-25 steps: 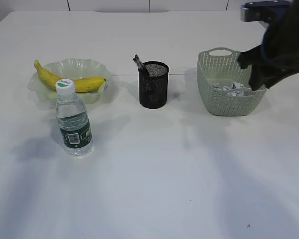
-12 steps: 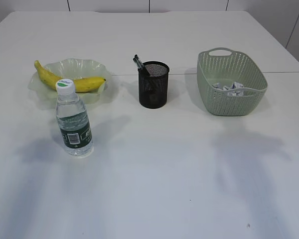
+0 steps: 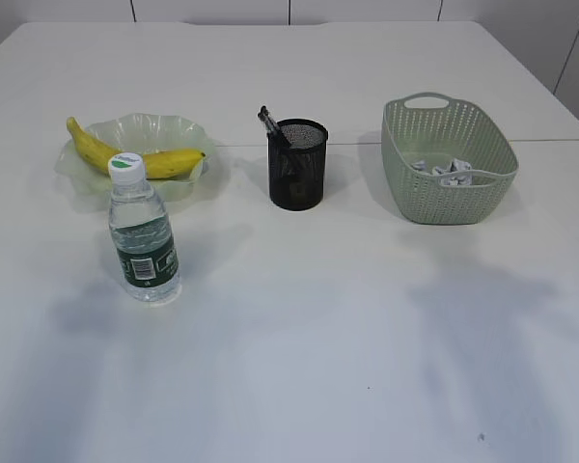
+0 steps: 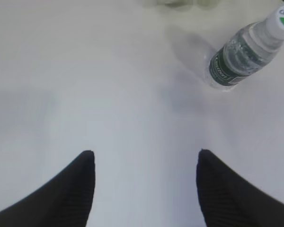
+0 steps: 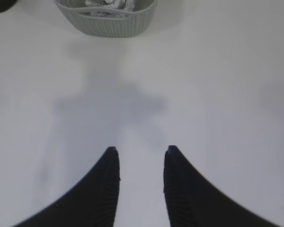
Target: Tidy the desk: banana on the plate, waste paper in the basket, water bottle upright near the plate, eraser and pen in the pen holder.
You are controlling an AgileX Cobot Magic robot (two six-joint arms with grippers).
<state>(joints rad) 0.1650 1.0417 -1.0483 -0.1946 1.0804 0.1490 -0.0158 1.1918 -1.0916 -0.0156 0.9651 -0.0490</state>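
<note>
A yellow banana [image 3: 140, 159] lies on the pale green plate [image 3: 179, 128]. A water bottle [image 3: 143, 236] with a white cap stands upright in front of the plate; it also shows in the left wrist view [image 4: 241, 59]. A black mesh pen holder [image 3: 297, 164] holds a pen [image 3: 269, 123]; the eraser is not visible. Crumpled waste paper [image 3: 446, 172] lies in the green basket [image 3: 410, 183], also seen in the right wrist view [image 5: 109, 23]. My left gripper [image 4: 144, 153] is open and empty above bare table. My right gripper [image 5: 141, 150] is open and empty. Neither arm shows in the exterior view.
The white table [image 3: 318, 338] stretches wide in front of the objects. A seam between two tabletops runs behind the pen holder. Arm shadows fall on the table at the left and right.
The right arm, which was over the basket a second ago, has left the exterior view. The objects have not moved.
</note>
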